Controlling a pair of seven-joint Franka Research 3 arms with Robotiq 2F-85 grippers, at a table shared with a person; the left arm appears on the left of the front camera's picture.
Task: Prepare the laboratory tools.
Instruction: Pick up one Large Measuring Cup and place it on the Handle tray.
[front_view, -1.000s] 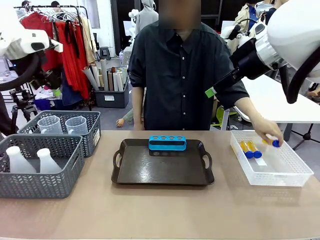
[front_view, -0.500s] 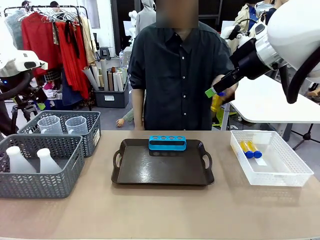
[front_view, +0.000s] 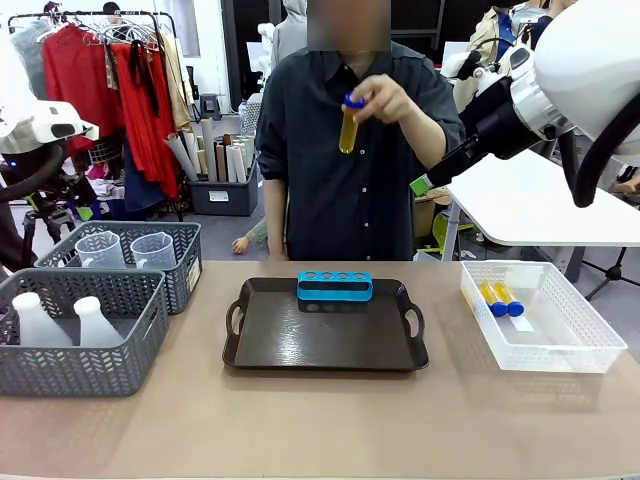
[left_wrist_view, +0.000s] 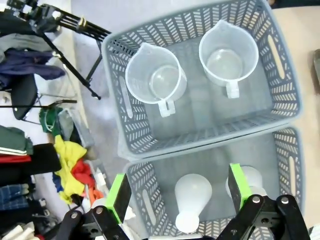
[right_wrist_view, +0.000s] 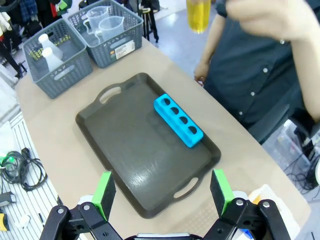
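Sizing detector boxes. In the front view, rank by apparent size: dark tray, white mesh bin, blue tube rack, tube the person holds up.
1. dark tray
2. white bin, only slightly smaller
3. blue tube rack
4. held tube, smallest; it is farther from the camera, which shrinks it somewhat

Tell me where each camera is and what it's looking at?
Front view: sits between the robot's arms, looks across the table at the person holding up a tube; the right arm shows.
Left wrist view: on the left arm, looks down into the baskets at jugs and flasks; the open left hand shows.
Right wrist view: on the right arm, looks down at the tray and blue rack; the open right hand shows.
Shared: front and right wrist both show tray, rack, tube.
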